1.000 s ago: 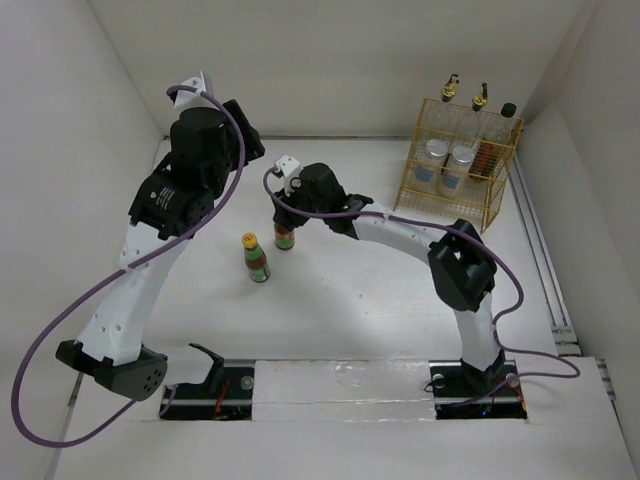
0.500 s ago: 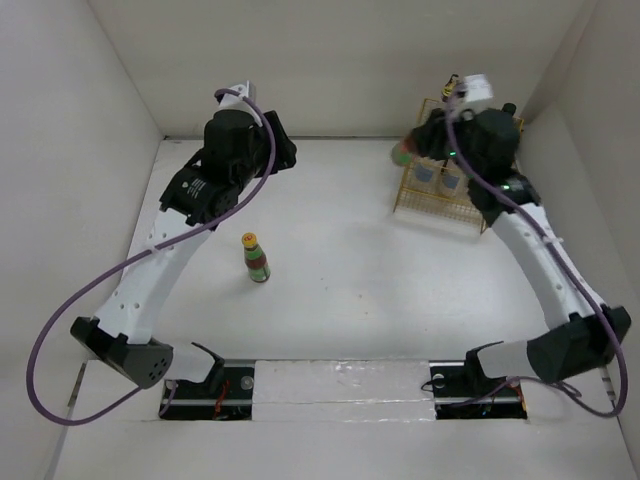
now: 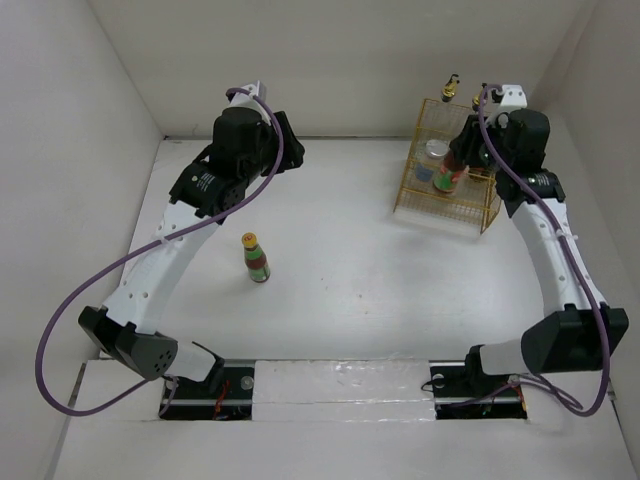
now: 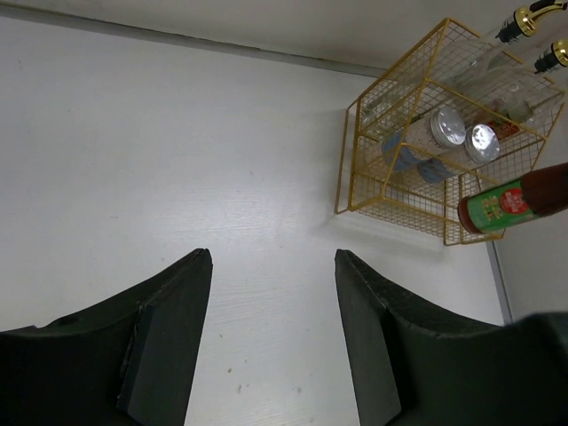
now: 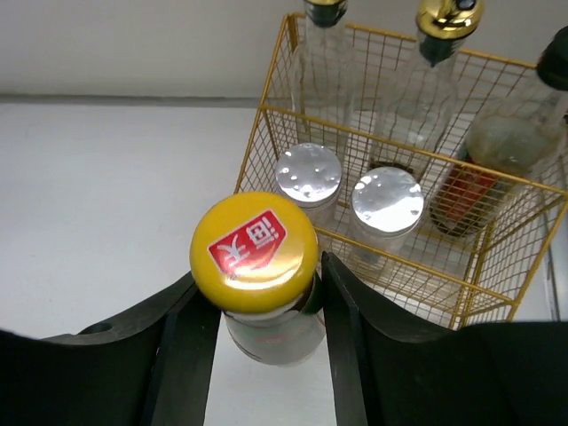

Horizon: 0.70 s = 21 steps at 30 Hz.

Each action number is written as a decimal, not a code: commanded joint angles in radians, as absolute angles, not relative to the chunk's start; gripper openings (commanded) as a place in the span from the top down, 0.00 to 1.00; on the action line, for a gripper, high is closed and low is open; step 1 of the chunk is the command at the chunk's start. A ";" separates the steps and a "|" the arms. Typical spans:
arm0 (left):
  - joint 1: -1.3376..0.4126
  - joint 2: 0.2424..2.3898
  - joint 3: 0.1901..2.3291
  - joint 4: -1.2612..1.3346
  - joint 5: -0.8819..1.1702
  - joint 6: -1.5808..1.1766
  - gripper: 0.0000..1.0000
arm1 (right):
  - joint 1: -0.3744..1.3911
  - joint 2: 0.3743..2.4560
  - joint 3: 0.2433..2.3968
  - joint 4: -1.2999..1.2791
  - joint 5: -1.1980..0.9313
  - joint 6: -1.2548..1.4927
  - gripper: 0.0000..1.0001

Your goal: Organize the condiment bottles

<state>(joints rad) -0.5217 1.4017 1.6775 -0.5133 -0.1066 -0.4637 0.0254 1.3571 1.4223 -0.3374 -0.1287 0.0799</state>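
Observation:
My right gripper (image 5: 260, 286) is shut on the neck of a yellow-capped red-sauce bottle (image 5: 255, 251), which hangs tilted just in front of the gold wire rack (image 5: 399, 115). From above, the held bottle (image 3: 450, 178) overlaps the rack's front left. Inside the rack stand two silver-topped shakers (image 5: 308, 173) (image 5: 386, 200), two clear glass bottles with gold pourers (image 5: 441, 18) (image 5: 324, 11) and a black-capped jar (image 5: 497, 151). A second yellow-capped bottle (image 3: 256, 257) stands alone left of the table's centre. My left gripper (image 4: 272, 257) is open and holds nothing, raised over the back left.
The rack (image 3: 412, 170) sits in the back right corner close to the white walls. The left arm (image 3: 190, 200) arches over the left side, the right arm (image 3: 545, 240) along the right wall. Both bases are mounted at the near edge.
My right arm has carried a red-sauce bottle from the middle of the table across to the rack at the back right. The left arm has shifted a little to the right.

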 commanded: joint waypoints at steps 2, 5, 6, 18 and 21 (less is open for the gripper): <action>-0.522 1.388 1.700 -0.476 -0.098 -0.451 0.47 | 0.026 1.394 1.459 -0.180 -0.183 0.087 0.93; -0.522 1.388 1.690 -0.476 -0.098 -0.451 0.47 | 0.048 1.460 1.486 -0.169 -0.152 0.064 0.93; -0.522 1.388 1.678 -0.476 -0.098 -0.451 0.47 | 0.061 1.477 1.486 -0.160 -0.143 0.052 0.93; -0.522 1.378 1.660 -0.476 -0.126 -0.451 0.47 | 0.123 1.611 1.468 -0.061 -0.057 0.041 0.93; -0.522 1.378 1.651 -0.476 -0.126 -0.451 0.47 | 0.137 1.611 1.456 -0.041 0.014 0.041 0.93</action>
